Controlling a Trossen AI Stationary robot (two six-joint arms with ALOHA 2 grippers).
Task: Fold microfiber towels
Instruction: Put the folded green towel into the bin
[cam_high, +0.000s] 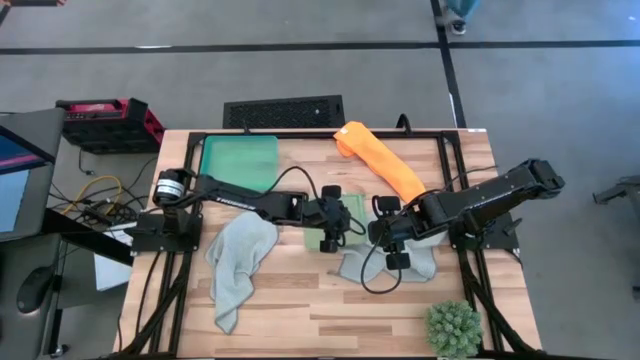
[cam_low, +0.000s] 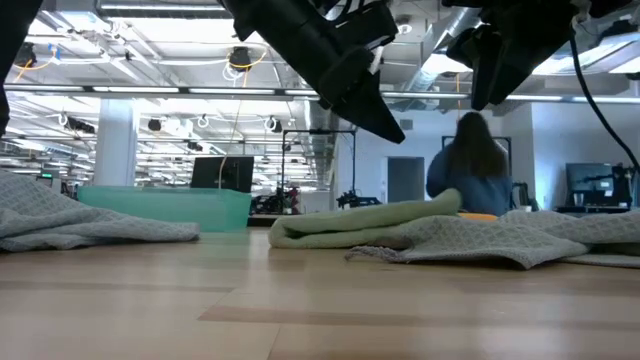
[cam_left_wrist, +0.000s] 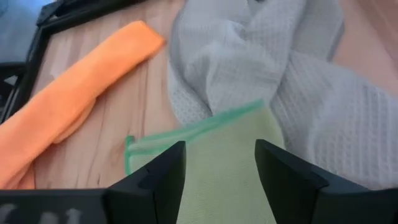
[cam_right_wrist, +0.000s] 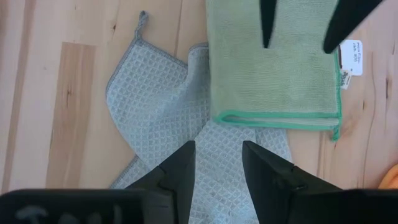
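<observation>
- The table (cam_high: 300, 310) carries all four towels, with both grippers hanging close together over its middle.
- The green tray (cam_high: 240, 160) sits well behind the left jaws, holding nothing I can see.
- One grey towel (cam_high: 238, 265) lies crumpled well off to the outer side of the left jaws; the orange towel (cam_high: 385, 160) lies in a loose roll behind the right jaws.
- The other grey towel (cam_right_wrist: 161, 118) is spread, rumpled, right below the right jaws and runs partly under the green one.
- The light green towel (cam_right_wrist: 273, 62) lies folded flat under the left jaws, white tag at one edge.
- The left gripper (cam_left_wrist: 217, 168) hangs just above that green towel, jaws partly open and empty.
- The right gripper (cam_right_wrist: 217, 168) hovers over the grey towel, jaws partly open, empty.
- The plant ball (cam_high: 453, 328) sits at the near table edge.
- Judgement: the green fold looks finished and let go; next the grey towel beneath needs pinching at a corner and spreading flat.
</observation>
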